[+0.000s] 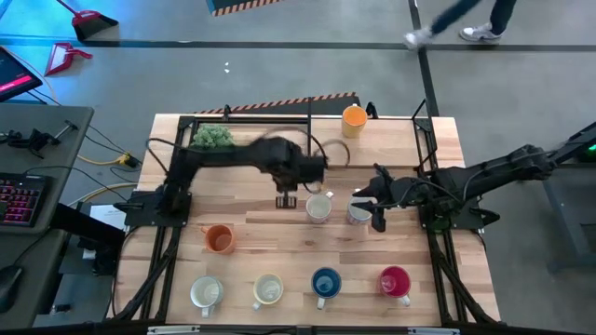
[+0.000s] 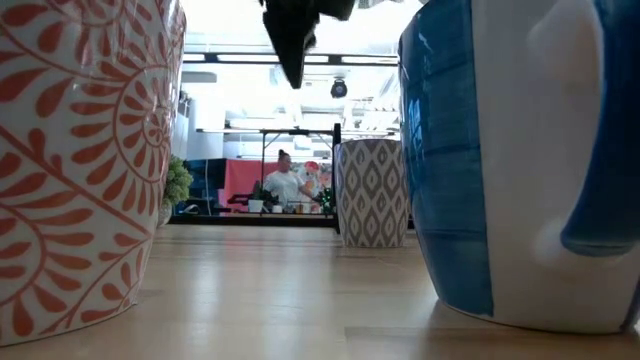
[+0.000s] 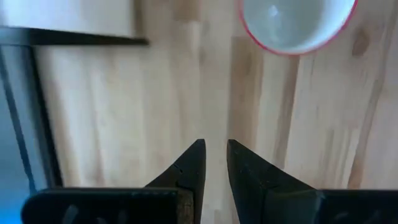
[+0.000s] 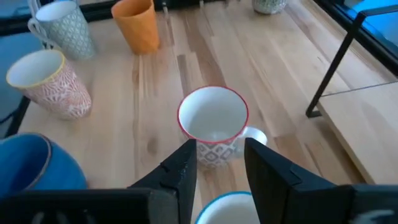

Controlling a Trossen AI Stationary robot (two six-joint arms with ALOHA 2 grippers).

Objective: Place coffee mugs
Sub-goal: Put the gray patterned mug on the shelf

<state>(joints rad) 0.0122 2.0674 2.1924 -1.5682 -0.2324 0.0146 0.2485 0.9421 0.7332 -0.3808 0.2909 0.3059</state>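
Two mugs stand upright mid-table: a white one with a red rim [image 1: 319,207] [image 4: 213,124] and one with a blue rim [image 1: 358,212] [image 4: 227,208]. My left gripper [image 1: 286,200] [image 3: 214,158] hangs above bare wood just left of the red-rimmed mug [image 3: 292,25], pointing down, its fingers a narrow gap apart and holding nothing. My right gripper [image 1: 377,200] [image 4: 217,158] is open and slants down over the blue-rimmed mug. Along the near edge stand a white mug [image 1: 207,292], a cream one [image 1: 268,290], a blue one [image 1: 325,284] and a red-pink one [image 1: 395,282].
An orange mug [image 1: 219,239] stands left of centre and another [image 1: 354,117] at the far edge. A small green plant [image 1: 212,138] sits far left. Black frame rails [image 1: 307,119] border the table. A person sits in the room beyond [image 2: 285,185].
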